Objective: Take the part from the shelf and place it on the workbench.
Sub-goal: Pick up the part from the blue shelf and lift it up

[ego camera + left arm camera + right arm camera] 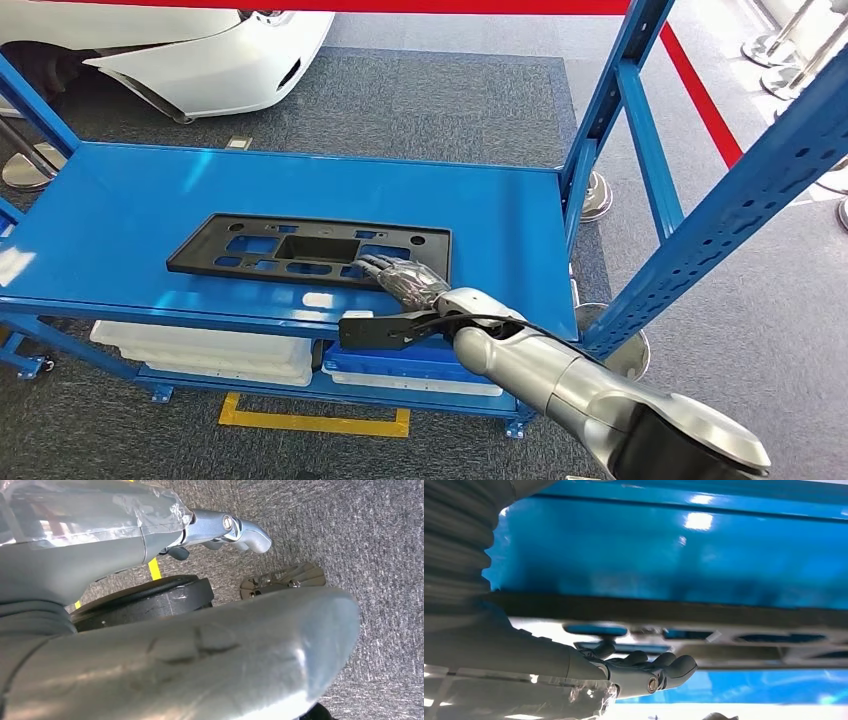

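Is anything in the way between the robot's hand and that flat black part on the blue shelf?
Nothing visible is. The right hand already lies over the near edge of the black part, which lies flat on the blue shelf with nothing on top of it.

Bright, even light falls from overhead, and white glare patches shine on the blue shelf (pixel 120 215). My wrist views look soft and blurred up close.
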Robot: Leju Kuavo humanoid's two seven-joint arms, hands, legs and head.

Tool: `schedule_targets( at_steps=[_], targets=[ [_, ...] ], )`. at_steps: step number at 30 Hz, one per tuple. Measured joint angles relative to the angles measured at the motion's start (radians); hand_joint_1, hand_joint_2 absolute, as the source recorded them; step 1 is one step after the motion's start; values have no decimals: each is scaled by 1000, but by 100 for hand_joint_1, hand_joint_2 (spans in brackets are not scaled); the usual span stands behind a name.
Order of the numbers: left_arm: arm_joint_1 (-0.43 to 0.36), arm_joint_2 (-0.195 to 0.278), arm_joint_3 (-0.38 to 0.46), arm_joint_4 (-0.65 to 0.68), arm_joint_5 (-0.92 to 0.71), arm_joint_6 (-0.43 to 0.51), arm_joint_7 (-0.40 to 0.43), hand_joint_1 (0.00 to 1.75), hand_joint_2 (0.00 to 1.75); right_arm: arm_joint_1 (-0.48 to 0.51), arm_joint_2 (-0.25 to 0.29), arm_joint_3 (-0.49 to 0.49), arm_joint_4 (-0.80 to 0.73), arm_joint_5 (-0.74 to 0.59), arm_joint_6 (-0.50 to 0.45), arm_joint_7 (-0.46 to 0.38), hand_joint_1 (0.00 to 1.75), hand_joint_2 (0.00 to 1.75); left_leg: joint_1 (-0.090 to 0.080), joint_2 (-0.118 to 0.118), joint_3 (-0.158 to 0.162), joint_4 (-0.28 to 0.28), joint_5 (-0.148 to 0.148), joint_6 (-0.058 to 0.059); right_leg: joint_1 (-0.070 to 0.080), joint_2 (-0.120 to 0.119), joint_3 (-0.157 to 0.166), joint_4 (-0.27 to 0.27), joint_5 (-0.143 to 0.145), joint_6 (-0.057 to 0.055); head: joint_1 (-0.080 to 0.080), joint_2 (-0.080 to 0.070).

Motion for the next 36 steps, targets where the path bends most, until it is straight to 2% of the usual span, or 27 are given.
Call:
schedule_targets(
  at_steps=[1,19,36],
  targets=[
    [0,0,0,0,-1,0,-1,0,0,2,0,-2,7,-1,4,2,175,175,0,0,0,0,0,0,0,0,0,0,0,0,0,0],
    [0,-2,6,0,-17,16,-24,0,0,19,-39,-8,48,108,30,81,175,175,0,1,7,0,0,0,0,0,7,-1,-1,-1,1,0],
    [1,-3,7,0,-18,18,-25,0,0,20,-50,-8,48,118,25,87,175,175,0,1,10,0,0,-1,0,0,9,-1,0,-1,1,0]
  ],
)
